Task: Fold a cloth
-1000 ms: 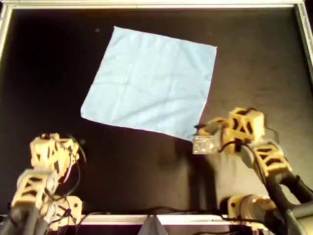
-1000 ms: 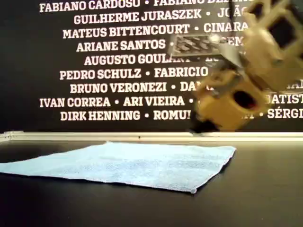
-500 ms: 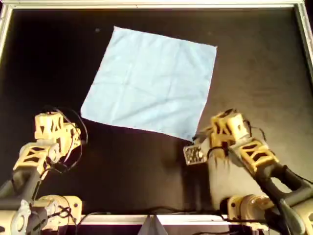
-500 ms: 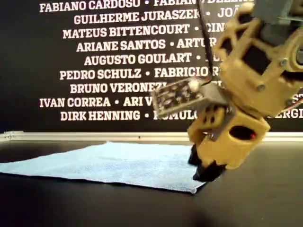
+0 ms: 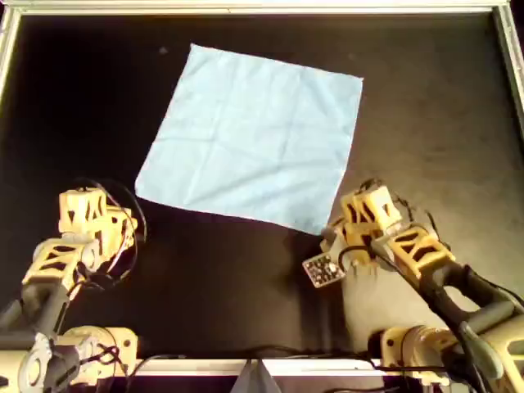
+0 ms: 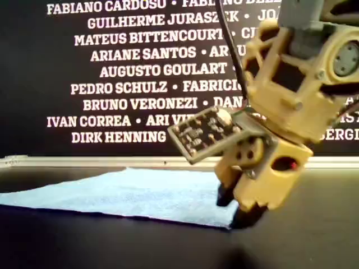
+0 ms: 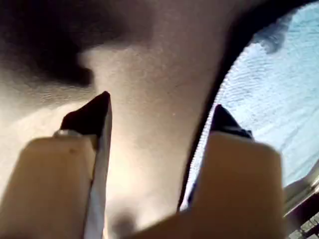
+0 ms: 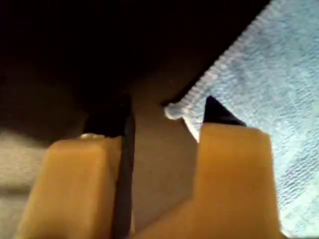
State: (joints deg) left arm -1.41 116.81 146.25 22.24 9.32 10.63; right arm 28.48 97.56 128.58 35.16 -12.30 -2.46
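The cloth [image 5: 254,135] is a light blue square lying flat on the black table, turned like a diamond. My right gripper [image 5: 332,236] is low at the cloth's near corner on the overhead view's right. It is open, and the corner [image 8: 172,112] lies between its fingers, with one fingertip [image 8: 217,113] over the fabric. The exterior view shows this gripper [image 6: 238,210] touching down at that corner of the cloth [image 6: 140,193]. My left gripper [image 5: 102,214] is open, just short of the cloth's corner on the overhead view's left. The cloth's edge [image 7: 259,99] runs beside one finger.
A metal rim [image 5: 262,8] frames the black table. A black wall with white printed names [image 6: 129,73] stands behind it in the exterior view. A small circuit board [image 5: 319,268] juts from my right wrist.
My right gripper dropped and moved in onto the cloth's near corner. My left arm swung up toward the cloth's left corner, then held. The cloth has not moved.
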